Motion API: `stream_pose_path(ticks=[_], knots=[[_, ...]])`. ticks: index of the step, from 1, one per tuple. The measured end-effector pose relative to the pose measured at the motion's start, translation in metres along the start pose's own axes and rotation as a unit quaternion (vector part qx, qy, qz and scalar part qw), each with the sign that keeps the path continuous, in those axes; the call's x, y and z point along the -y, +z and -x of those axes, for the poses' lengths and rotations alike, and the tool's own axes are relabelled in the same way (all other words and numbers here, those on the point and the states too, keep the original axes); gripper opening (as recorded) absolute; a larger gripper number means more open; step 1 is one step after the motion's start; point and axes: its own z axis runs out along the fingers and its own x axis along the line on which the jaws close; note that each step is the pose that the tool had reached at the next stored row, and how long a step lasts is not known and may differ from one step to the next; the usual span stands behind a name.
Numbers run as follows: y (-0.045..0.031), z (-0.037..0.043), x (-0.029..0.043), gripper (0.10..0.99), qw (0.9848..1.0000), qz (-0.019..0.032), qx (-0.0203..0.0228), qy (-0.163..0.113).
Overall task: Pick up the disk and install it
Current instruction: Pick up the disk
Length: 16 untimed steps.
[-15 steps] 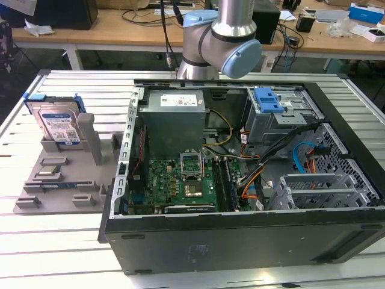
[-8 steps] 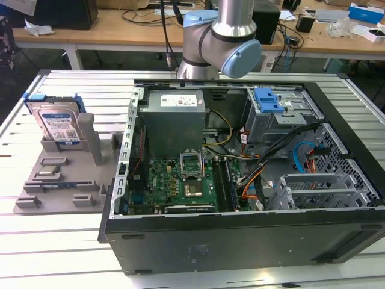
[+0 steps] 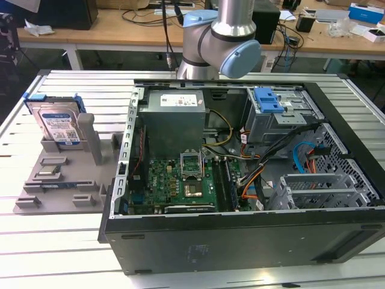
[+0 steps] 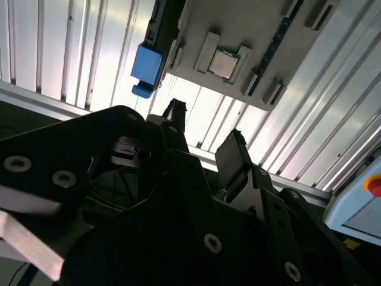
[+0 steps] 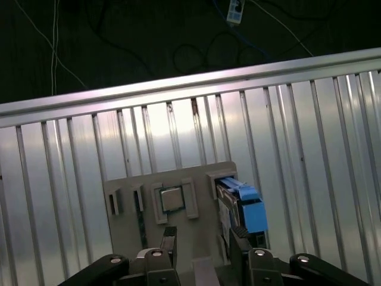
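A wooden bench (image 3: 114, 30) cluttered with cables (image 3: 157, 13) stands behind the ribbed aluminium table (image 3: 60, 253).

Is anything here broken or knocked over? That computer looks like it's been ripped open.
Nothing looks damaged. The computer case lies on its side with its panel off and cables loose inside, which looks deliberate. The disk stands on edge in the grey holder. The gripper hangs above the holder, jaws open and empty.

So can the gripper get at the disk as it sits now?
Likely yes. The disk stands on edge in the grey holder with nothing over it, and the gripper is open, empty and well apart from it.
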Motion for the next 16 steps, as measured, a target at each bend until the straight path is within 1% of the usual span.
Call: stream_pose_path(ticks=[8, 10, 12, 14, 16], knots=[[0.0005, 0.0149, -0.0022, 0.482, 1.0, 0.0, 0.0, 0.0], [0.0007, 0.0206, -0.0031, 0.482, 1.0, 0.0, 0.0, 0.0], [0.0009, 0.0291, -0.0044, 0.482, 1.0, 0.0, 0.0, 0.0], [0.001, 0.0337, -0.0052, 0.482, 1.0, 0.0, 0.0, 0.0], [0.0013, 0.0406, -0.0062, 0.482, 1.0, 0.0, 0.0, 0.0]])
